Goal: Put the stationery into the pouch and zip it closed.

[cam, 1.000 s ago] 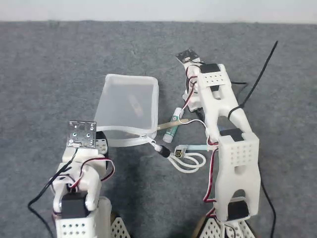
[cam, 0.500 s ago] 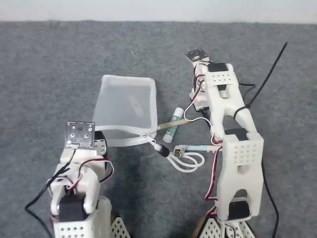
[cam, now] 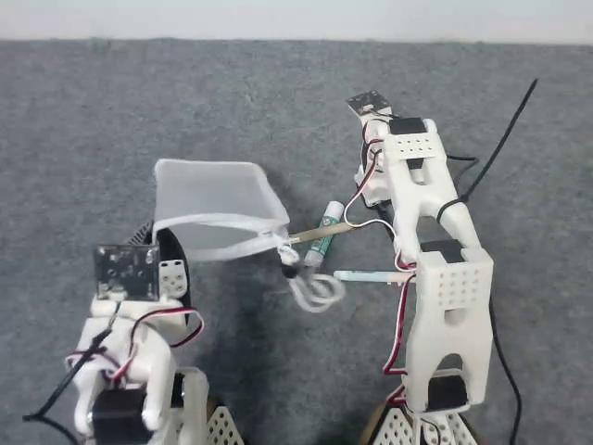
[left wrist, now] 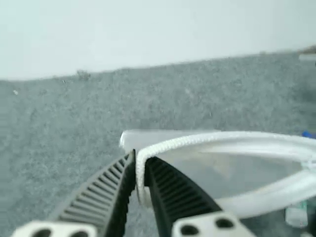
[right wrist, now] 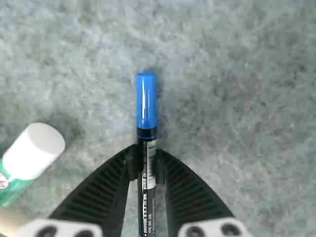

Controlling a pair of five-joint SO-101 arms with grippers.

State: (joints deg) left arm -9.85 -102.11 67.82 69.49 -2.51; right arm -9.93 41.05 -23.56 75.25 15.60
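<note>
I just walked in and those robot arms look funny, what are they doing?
They are packing stationery. The left end effector is shut on the white rim of a see-through plastic pouch, holding its mouth open. The right end effector is clamped on a pen with a blue cap, low over the grey table beside a green and white glue stick. The pen and glue stick are not in the pouch yet.

The work surface was a grey covering (cam: 102, 102), felt-like, with a mottled, fibrous texture, uniform from the near edge to the far one. At its far edge it met a plain pale wall (cam: 278, 17) along a straight line. Lighting was even and diffuse, and shadows on the covering were soft.
</note>
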